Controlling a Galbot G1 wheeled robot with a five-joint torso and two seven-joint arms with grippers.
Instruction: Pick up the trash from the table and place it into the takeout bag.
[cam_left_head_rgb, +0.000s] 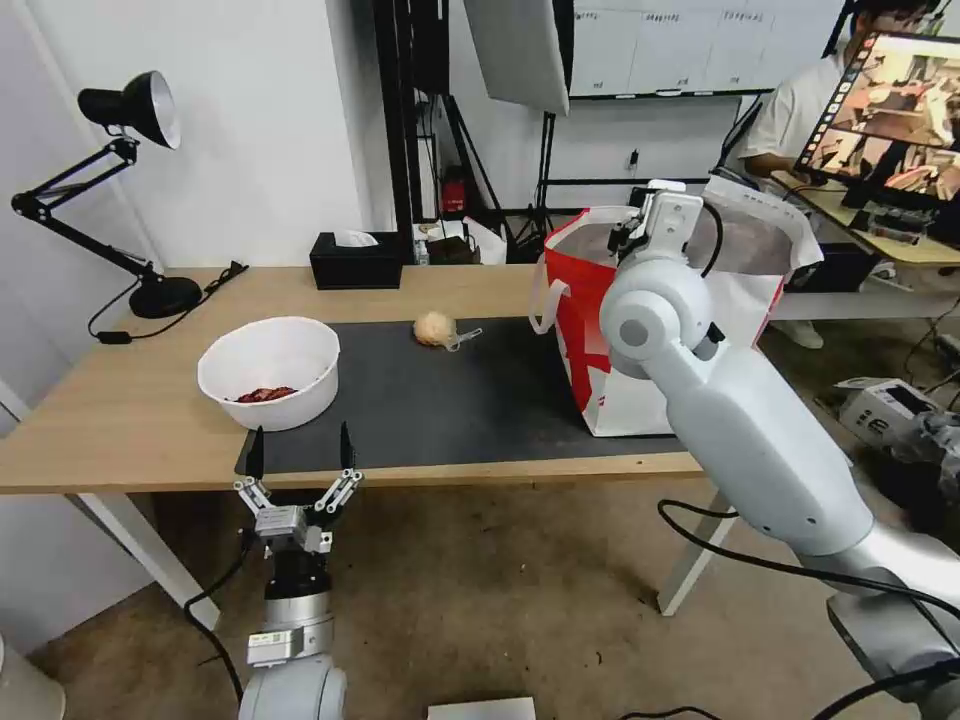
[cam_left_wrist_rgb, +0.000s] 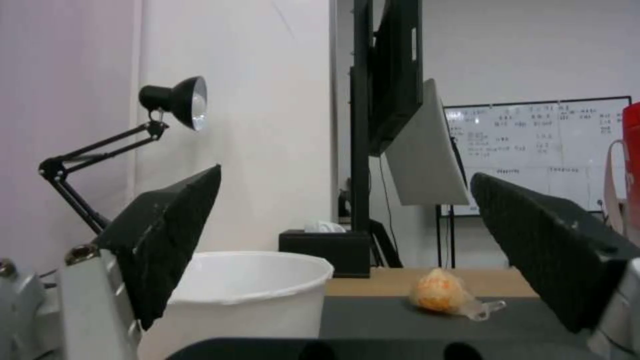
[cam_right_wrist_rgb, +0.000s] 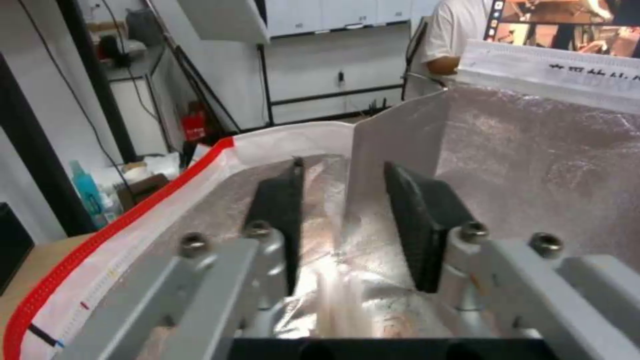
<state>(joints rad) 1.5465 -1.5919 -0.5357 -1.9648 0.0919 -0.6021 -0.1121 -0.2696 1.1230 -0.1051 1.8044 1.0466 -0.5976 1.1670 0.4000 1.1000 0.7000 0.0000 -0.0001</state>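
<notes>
Worktop (cam_left_head_rgb: 120, 420) carried the lot, dark mat (cam_left_head_rgb: 450, 400) across its middle. Takeout bag (cam_left_head_rgb: 600, 330) stood upright on the mat's right end, mouth open, foil lining (cam_right_wrist_rgb: 533, 165) showing. I had the right tool (cam_right_wrist_rgb: 347, 220) over the bag mouth, pointing in, jaws parted a little, nothing visibly held between them; something pale lay at the bag bottom, couldn't tell what. White bowl (cam_left_head_rgb: 270, 370) sat at the mat's left edge with reddish scraps (cam_left_head_rgb: 265, 394) inside. Looked light, thin-walled, probably flexes; I'd pinch the rim, keep it level so scraps don't spill. Left tool (cam_left_head_rgb: 300, 450) hung at the near worktop edge just beside the bowl, jaws wide, empty. Tan lump (cam_left_head_rgb: 434, 327) lay mid-mat, the end of its clear plastic bag sticking out. Lump seemed soft, grip gently. Bag end thin, awkward pick.
</notes>
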